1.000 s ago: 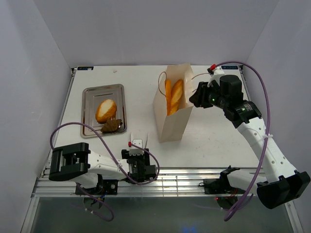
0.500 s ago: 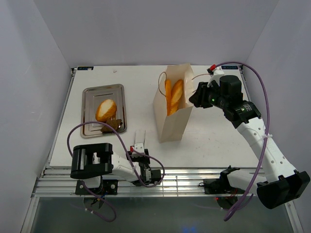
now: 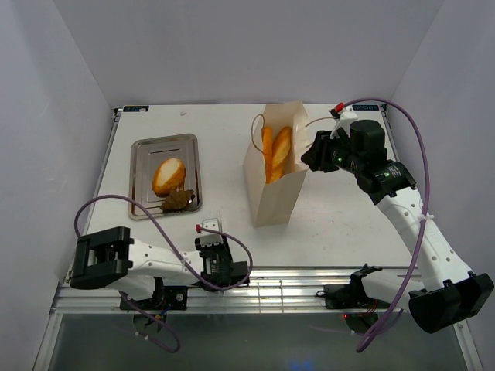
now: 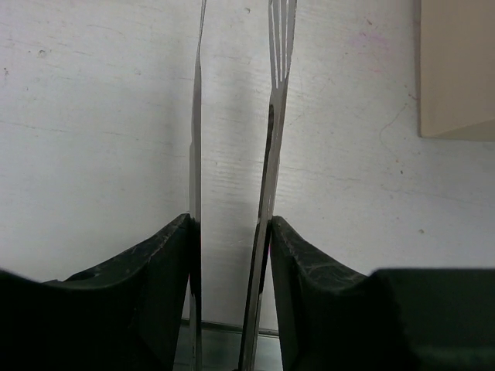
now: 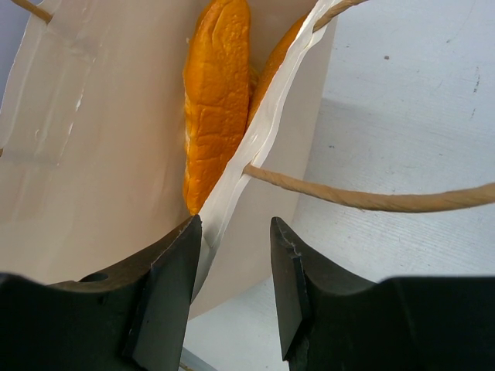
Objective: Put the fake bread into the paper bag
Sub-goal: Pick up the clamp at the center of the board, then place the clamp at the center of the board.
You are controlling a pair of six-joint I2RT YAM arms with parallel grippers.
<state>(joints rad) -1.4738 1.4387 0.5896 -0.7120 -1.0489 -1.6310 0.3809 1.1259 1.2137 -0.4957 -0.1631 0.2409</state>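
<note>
Two long golden baguettes of fake bread (image 3: 276,153) stand inside the upright cream paper bag (image 3: 271,197); in the right wrist view the nearer baguette (image 5: 216,100) leans against the bag's inner wall (image 5: 93,154). An oval roll (image 3: 168,175) and a darker brown piece (image 3: 178,201) lie on the steel tray (image 3: 143,147). My right gripper (image 3: 311,158) (image 5: 236,255) is open and straddles the bag's right rim. Low at the table's front edge, my left gripper (image 3: 210,236) (image 4: 230,232) is shut on the silver tongs (image 4: 277,116), whose two blades point away between the fingers.
The bag's cord handle (image 5: 371,199) loops across in front of my right fingers. A bottom corner of the bag (image 4: 456,69) shows at the upper right of the left wrist view. Grey walls close in the table on three sides.
My left arm swung at the front edge, right and then back left, and its jaws closed in on the tongs. The right arm, bag and bread have not moved.
</note>
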